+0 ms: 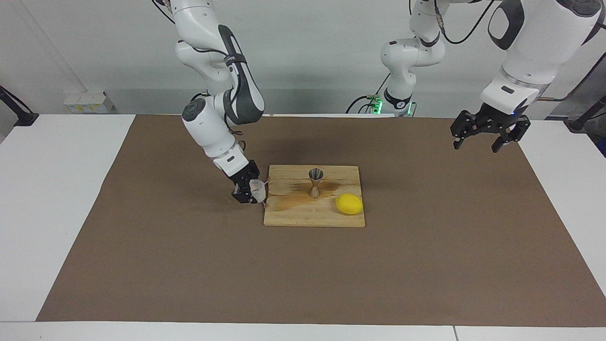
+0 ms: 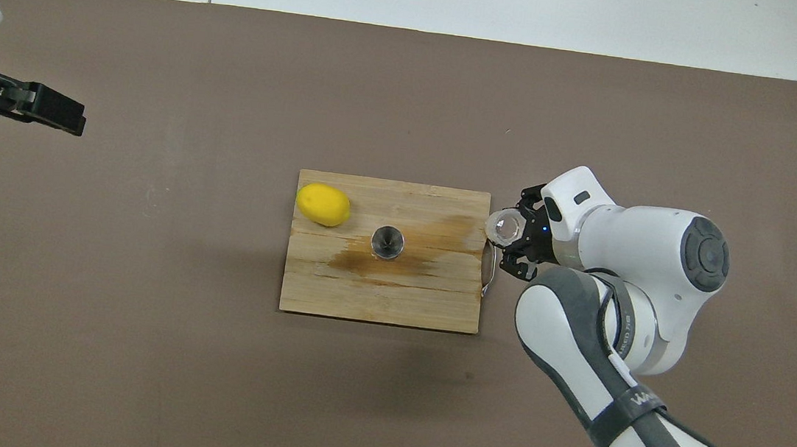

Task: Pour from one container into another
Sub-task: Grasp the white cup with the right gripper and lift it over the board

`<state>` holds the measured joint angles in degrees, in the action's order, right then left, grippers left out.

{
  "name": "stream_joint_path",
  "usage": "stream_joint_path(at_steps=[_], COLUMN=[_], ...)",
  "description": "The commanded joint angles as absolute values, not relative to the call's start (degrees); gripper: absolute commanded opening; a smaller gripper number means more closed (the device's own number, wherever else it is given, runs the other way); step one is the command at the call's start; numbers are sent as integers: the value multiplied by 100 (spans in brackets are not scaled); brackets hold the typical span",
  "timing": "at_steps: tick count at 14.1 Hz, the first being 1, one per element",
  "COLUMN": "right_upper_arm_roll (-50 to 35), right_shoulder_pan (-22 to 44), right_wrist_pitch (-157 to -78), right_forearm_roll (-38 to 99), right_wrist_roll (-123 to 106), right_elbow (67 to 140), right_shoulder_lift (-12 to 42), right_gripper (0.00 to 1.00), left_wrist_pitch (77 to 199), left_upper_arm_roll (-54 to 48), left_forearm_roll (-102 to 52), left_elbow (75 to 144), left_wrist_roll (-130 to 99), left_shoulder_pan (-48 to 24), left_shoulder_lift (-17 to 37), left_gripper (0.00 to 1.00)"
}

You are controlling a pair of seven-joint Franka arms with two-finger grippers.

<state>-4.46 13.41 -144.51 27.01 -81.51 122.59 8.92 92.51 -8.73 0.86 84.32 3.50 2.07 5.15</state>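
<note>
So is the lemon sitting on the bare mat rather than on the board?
No, the lemon lies on the board, near the jigger.

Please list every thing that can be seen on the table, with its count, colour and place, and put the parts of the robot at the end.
cup: 1, translucent whitish, held in the right gripper, over the handle end of the cutting board
jigger: 1, grey metal, upright on the cutting board, near its middle
lemon: 1, yellow, on the cutting board, toward the left arm's end, farther from the robots than the jigger
cutting board: 1, light wood with a darker stain, middle of the mat
mat: 1, brown, covers most of the white table
right gripper: 1, black, shut on the cup, beside the board's handle
left gripper: 1, black, open, empty, waiting above the mat at the left arm's end
</note>
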Motion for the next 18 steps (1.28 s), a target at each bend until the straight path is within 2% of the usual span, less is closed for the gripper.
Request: stream_joint_path(at_steps=[1,5,8,12,18], right_upper_arm_roll=[-457,-457,-457,-457,-457], right_shoulder_pan=[1397,1932,2127,2364,2698], right_wrist_pitch=[-13976,-13080,-12894,-12122,-11919], right_forearm_roll=[2068,539,369,-270,-914], right_wrist_roll=[-7264,-5261,-4737,-4326,-3753], right_elbow=[11875,10980,10758,10170,9915], right_shoulder_lift=[896,1028,1072,1212,1432], right_gripper=[0,0,0,0,0], left_wrist_pitch=[9176,9043,9105,9368,9343], left_upper_arm_roll=[-870,-817,-809,-782,-782], left_forearm_roll=[132,132,114,114,-150], left_elbow=[8613,9069,9333,9439,9431], left_wrist_roll=[430,958,967,949,958], left_shoulder_pan=[246,299,299,334,501], left_shoulder_lift=[317,-69,-342,-334,-334], left_gripper=[100,100,100,100,100])
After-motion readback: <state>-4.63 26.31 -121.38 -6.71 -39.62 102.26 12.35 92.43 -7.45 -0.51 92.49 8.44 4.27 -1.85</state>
